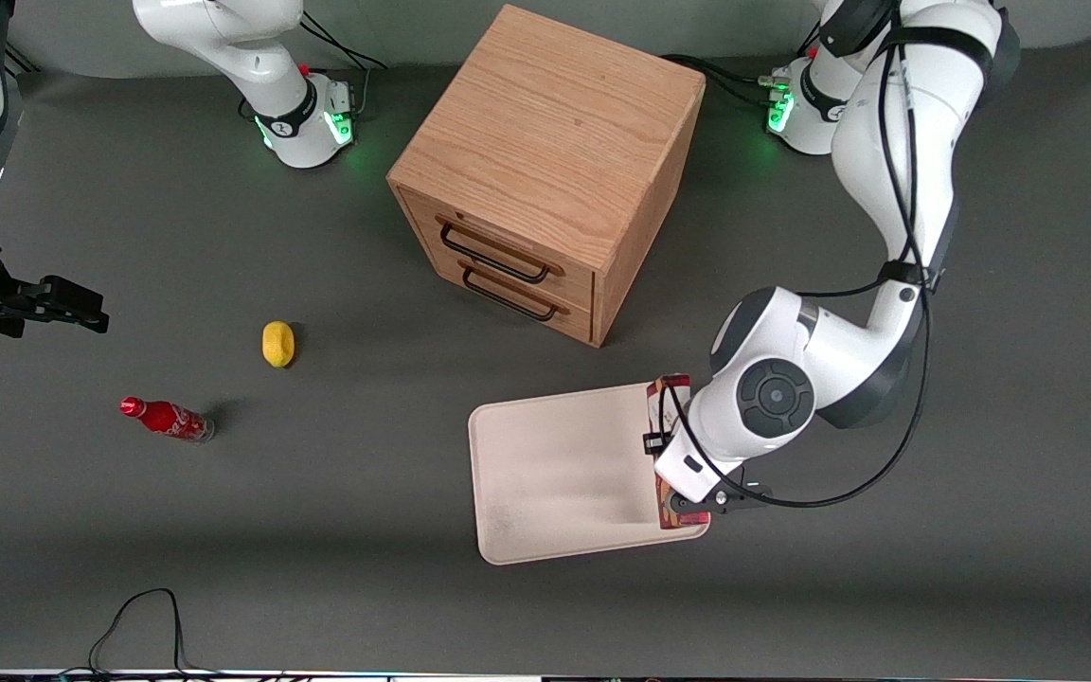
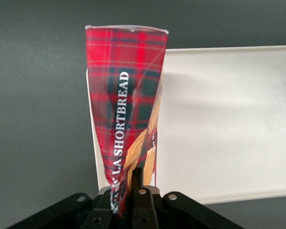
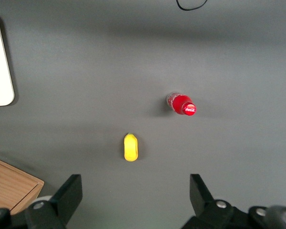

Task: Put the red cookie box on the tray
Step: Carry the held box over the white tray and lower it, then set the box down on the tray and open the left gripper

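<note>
Gripper [image 1: 688, 478] holds red cookie box [image 2: 126, 114] over tray [image 1: 555, 474] edge. Tray surface bare. Wooden drawer cabinet [image 1: 545, 170] stands near, farther from camera.

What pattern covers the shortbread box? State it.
Red and dark-green tartan with white lettering, clearest in the left wrist view on the red cookie box, held by the gripper.

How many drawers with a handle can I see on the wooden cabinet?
2, stacked on the cabinet front: upper drawer, lower drawer under it. The gripper holds the box at the tray edge.
</note>
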Tool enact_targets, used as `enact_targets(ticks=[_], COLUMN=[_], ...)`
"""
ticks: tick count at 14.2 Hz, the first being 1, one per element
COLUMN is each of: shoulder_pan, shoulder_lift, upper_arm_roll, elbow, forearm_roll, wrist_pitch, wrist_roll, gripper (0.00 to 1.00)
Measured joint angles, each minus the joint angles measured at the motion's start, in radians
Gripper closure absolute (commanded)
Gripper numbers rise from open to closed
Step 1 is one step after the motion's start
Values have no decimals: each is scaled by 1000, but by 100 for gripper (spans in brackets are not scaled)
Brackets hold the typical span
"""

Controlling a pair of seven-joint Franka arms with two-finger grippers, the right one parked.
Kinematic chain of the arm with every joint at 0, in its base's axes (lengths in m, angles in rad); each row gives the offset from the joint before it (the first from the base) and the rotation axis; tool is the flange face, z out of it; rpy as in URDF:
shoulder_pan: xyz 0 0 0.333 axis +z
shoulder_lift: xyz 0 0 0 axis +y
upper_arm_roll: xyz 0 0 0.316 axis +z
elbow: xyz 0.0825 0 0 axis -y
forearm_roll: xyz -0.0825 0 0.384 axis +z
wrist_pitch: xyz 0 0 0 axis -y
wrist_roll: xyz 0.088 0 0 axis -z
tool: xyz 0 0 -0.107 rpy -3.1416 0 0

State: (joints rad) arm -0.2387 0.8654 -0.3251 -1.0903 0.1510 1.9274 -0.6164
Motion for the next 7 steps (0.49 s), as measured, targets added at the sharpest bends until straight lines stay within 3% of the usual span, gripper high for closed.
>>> enact_targets(ticks=[7], shoulder_pan=[-1], shoulder_lift=[32], upper_arm_roll=[21], elbow=[-84], forearm_roll=[22], wrist_pitch=[113], wrist_roll=[-79], gripper=[100])
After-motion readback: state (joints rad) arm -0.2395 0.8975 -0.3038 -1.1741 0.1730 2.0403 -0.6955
